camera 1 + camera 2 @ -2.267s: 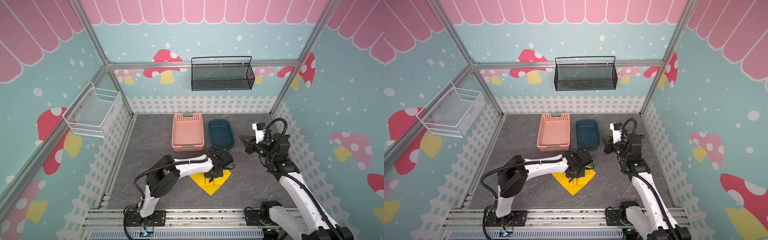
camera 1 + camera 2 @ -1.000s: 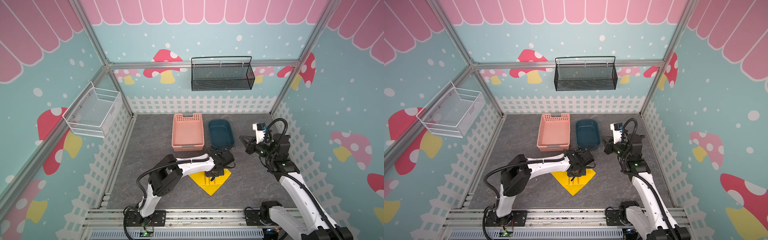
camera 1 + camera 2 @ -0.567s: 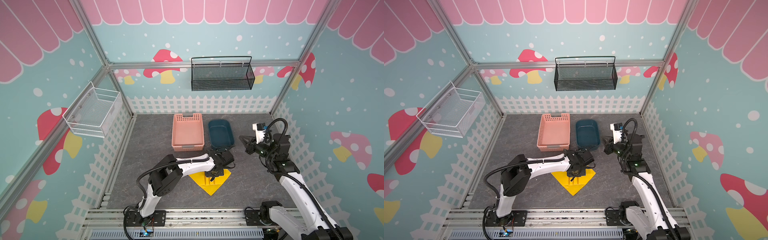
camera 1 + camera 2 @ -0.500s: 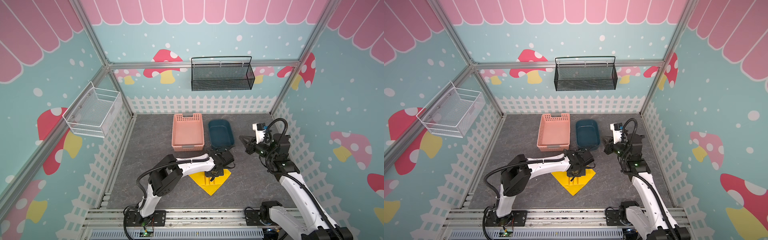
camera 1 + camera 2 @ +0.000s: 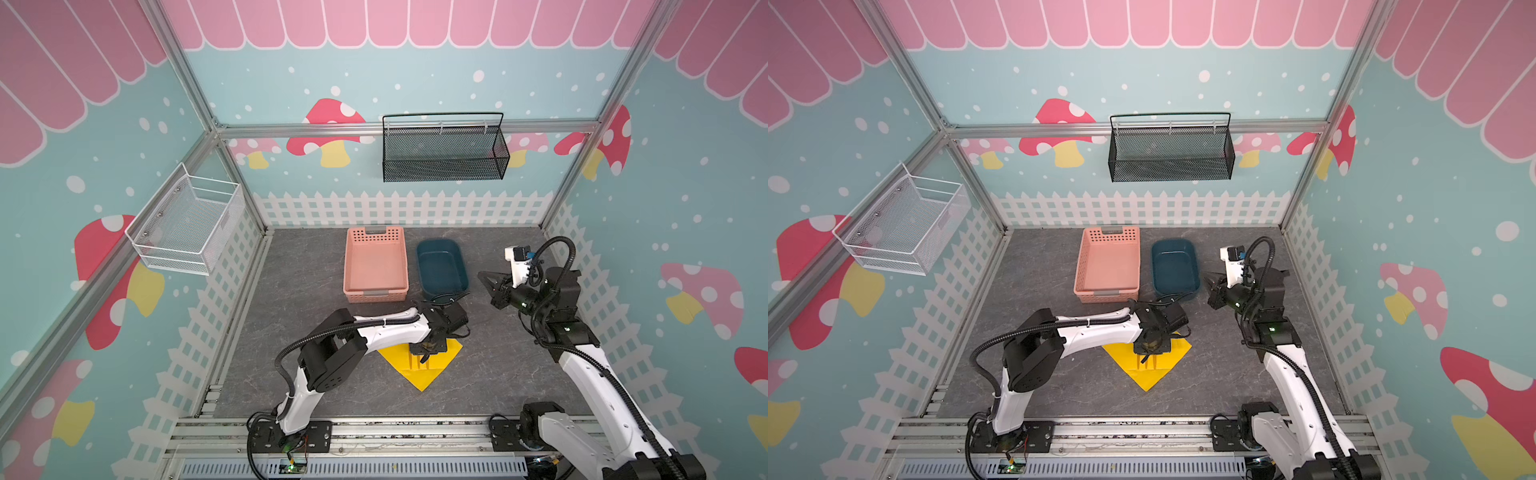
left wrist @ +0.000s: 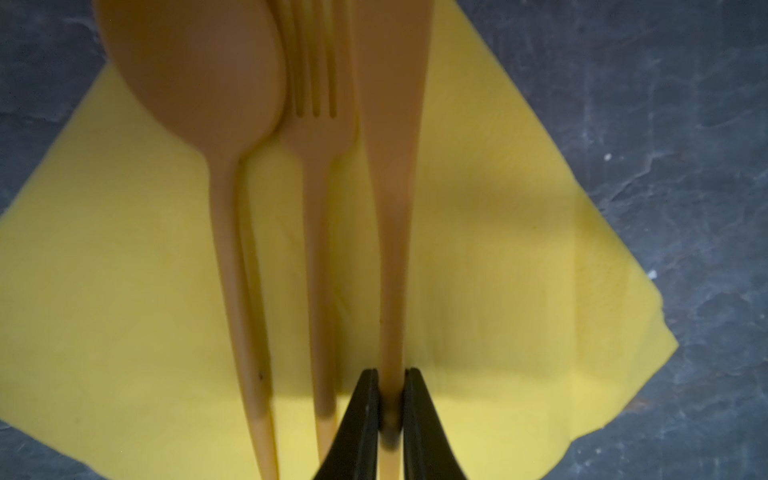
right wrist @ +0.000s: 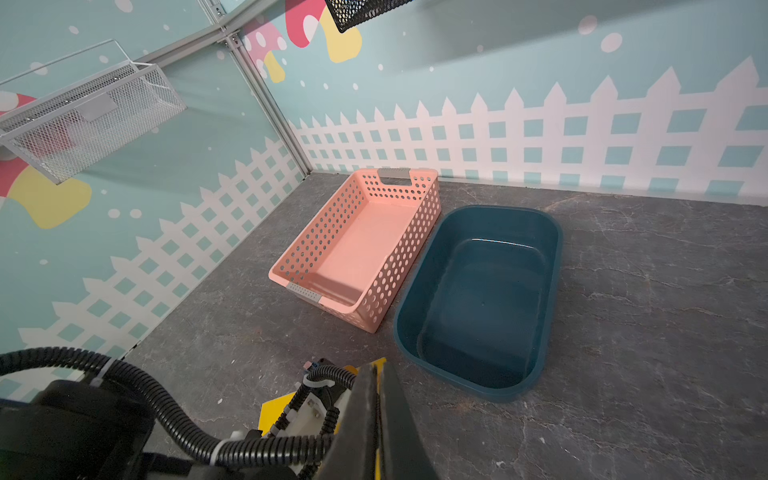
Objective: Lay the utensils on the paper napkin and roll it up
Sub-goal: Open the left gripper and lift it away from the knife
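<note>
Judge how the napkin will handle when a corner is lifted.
Probably floppy: the napkin is thin, softly creased paper lying flat. Likely light and apt to slide, though the spoon and fork lying on it should pin its middle.

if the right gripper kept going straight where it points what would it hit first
Probably the blue tub: the right gripper, shut and raised, points at its near rim. Height is unclear, so it might pass over it toward the pink basket.

The yellow paper napkin [image 6: 519,270] lies flat on the dark bench [image 6: 665,124], turned like a diamond. The orange spoon [image 6: 195,79], fork [image 6: 316,137] and knife [image 6: 392,166] lie on it, side by side.
</note>
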